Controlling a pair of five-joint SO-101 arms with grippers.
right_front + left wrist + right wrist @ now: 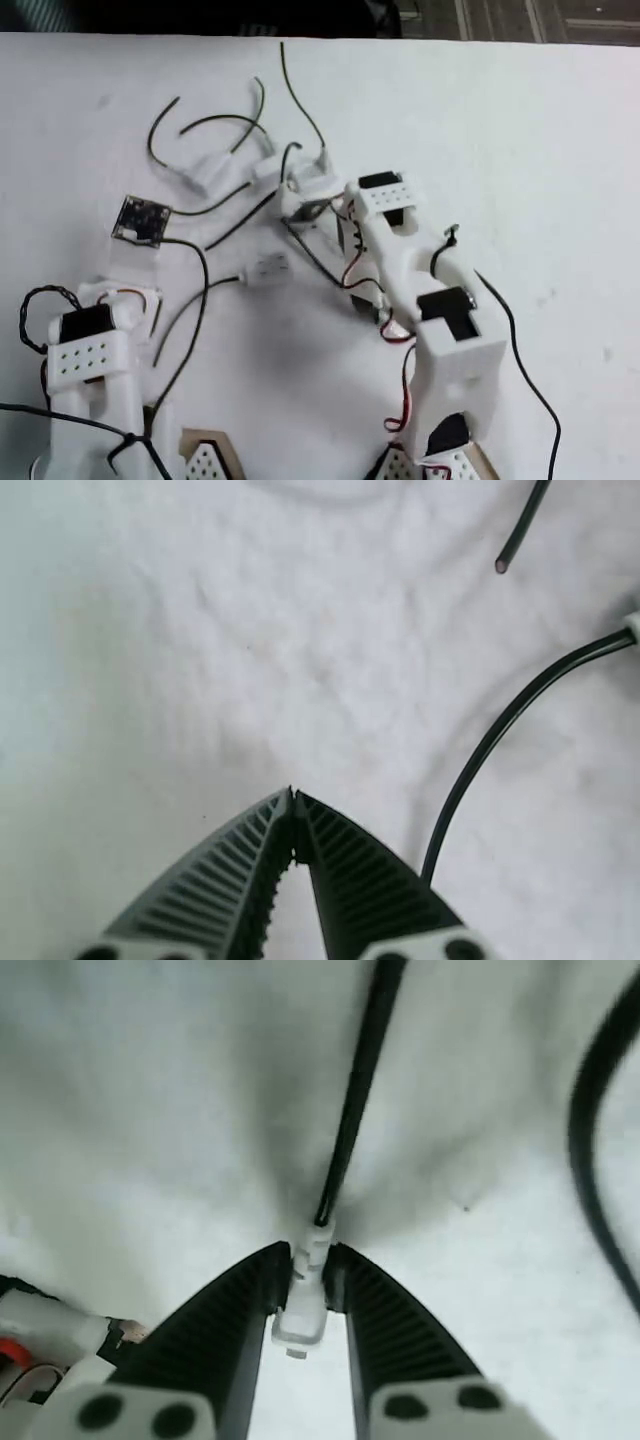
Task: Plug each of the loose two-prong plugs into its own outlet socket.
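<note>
While the right pincer (pixel 305 1255) is pinching a white plug (pixel 300 1305) near the middle of the bench (pixel 560 150), plug and cord (pixel 355 1110) are pointing straight ahead of it; the left pincer (pixel 293 800), pressed together, is sitting farther away.

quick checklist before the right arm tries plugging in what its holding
1. Right gripper shut on the white plug: ok.
2. Held plug's cable leads away from the fingers without snagging: ok.
3. Which way the prongs face: cannot tell.
4. Socket lined up with the held plug: cannot tell; several white pieces lie clustered nearby.
5. Left gripper shut, empty, over bare table: ok.
6. Second plug plugged in: not ok, it lies loose.
</note>
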